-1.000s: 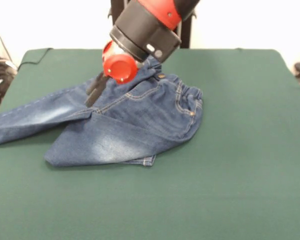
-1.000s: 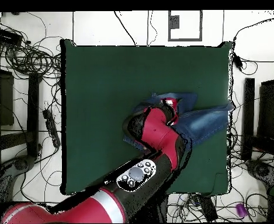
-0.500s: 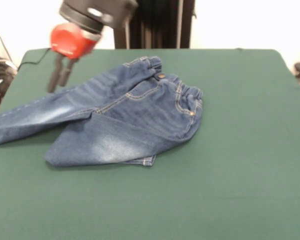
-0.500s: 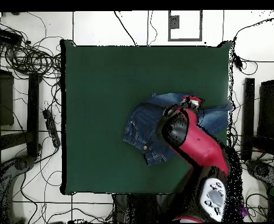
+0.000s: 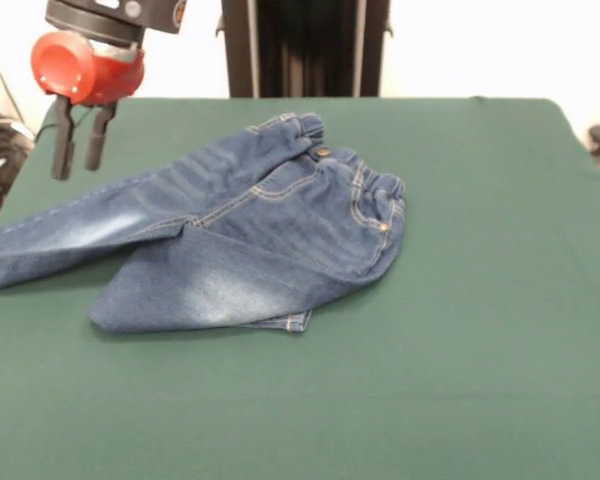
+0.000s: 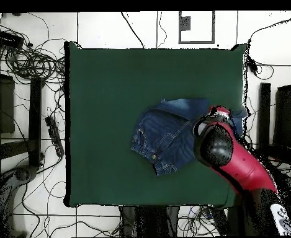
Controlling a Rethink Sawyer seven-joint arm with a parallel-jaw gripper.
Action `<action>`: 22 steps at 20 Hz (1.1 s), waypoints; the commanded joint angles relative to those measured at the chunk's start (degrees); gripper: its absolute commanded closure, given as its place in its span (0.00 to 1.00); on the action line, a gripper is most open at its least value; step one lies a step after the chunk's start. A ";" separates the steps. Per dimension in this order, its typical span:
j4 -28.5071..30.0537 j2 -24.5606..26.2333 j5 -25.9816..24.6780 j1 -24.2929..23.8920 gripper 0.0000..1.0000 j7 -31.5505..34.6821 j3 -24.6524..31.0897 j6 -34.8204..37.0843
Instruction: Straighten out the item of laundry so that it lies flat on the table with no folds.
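Bare green table (image 5: 480, 330) runs wide along its near edge and right side in the front view. The crumpled jeans (image 5: 250, 235) block the middle and left edge. The raised gripper (image 5: 77, 140) occupies the air over the jeans leg on the left.

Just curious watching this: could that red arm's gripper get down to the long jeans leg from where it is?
Probably yes: the gripper, open, hangs well above the jeans leg, nothing between.
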 commanded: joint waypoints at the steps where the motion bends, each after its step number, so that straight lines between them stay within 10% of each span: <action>1: 8.65 -1.65 -4.86 -1.66 0.00 2.12 19.16 0.82; 22: 4.31 2.13 -1.46 2.84 0.00 3.63 14.43 4.23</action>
